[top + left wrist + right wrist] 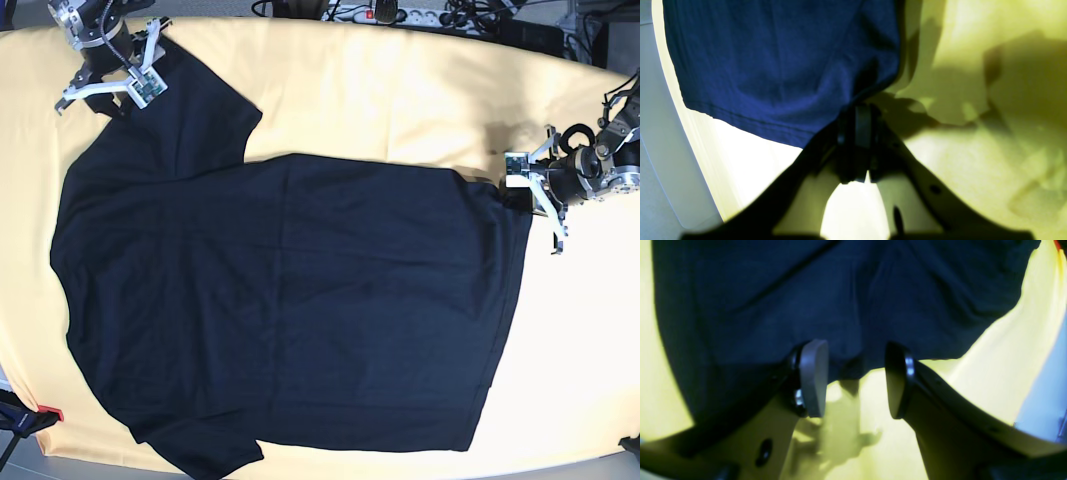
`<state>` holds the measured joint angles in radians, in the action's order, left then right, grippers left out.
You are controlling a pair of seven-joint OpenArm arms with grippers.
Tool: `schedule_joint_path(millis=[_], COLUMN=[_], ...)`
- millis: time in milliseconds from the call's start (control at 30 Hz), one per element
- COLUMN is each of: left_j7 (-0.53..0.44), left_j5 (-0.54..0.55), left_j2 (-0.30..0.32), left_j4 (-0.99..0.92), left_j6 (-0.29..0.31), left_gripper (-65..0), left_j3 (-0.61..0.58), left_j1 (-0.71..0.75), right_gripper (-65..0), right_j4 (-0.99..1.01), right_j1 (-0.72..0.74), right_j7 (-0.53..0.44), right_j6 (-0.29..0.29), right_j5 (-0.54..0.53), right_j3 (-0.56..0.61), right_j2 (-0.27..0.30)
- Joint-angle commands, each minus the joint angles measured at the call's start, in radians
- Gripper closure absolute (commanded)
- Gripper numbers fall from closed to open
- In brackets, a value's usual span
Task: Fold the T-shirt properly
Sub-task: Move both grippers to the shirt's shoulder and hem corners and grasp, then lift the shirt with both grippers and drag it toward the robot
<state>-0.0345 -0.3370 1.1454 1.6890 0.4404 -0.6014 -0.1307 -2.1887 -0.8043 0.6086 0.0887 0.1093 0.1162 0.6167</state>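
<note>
Your black T-shirt (290, 310) lies spread flat across the yellow cloth (400, 100). Your left gripper (858, 115) pinches its hem corner, jaws pressed together. Your right gripper (857, 378) stands spread over the sleeve edge, holding nothing.

One T-shirt (290, 310), one yellow cloth (400, 100), two grippers: left gripper (522, 190), right gripper (130, 75)

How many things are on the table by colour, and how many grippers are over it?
Black: 1, the T-shirt
Pale yellow: 1, the cloth under it
Grippers: 2, the left gripper and the right gripper
Total: 4
</note>
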Motion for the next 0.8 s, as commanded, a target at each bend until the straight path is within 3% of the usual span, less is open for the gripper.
schedule_joint_path(millis=[0, 300, 367, 467, 633, 767], left_j7=[-0.011, -0.01, -0.01, -0.01, -0.01, -0.011], left_j5=[0.006, 0.006, 0.006, 0.006, 0.006, 0.006], left_j2=[0.024, 0.024, 0.024, 0.024, 0.024, 0.024], left_j4=[0.011, 0.011, 0.011, 0.011, 0.011, 0.016], left_j6=[-0.015, -0.014, -0.015, -0.015, -0.014, -0.015], left_gripper=[0.0, 0.0, 0.0, 0.0, 0.0, 0.0], left_j3=[0.013, 0.013, 0.013, 0.013, 0.013, 0.013], left_j1=[-0.014, -0.014, -0.014, -0.014, -0.014, -0.017], right_gripper=[-30.2, -30.0, -23.3, -1.0, 0.0, 0.0], right_j4=[0.007, 0.18, 0.182, 0.181, 0.175, 0.103], right_j1=[0.006, 0.106, 0.106, 0.106, 0.106, 0.105], right_j7=[-0.014, -0.033, -0.033, -0.032, -0.023, 0.044], right_j6=[-0.001, 0.029, 0.021, -0.011, -0.045, -0.075], right_j5=[-0.003, -0.005, -0.005, 0.001, 0.106, 0.16], right_j3=[-0.005, -0.005, -0.005, -0.005, -0.005, -0.005], right_j2=[0.01, 0.01, 0.01, 0.01, 0.01, 0.016])
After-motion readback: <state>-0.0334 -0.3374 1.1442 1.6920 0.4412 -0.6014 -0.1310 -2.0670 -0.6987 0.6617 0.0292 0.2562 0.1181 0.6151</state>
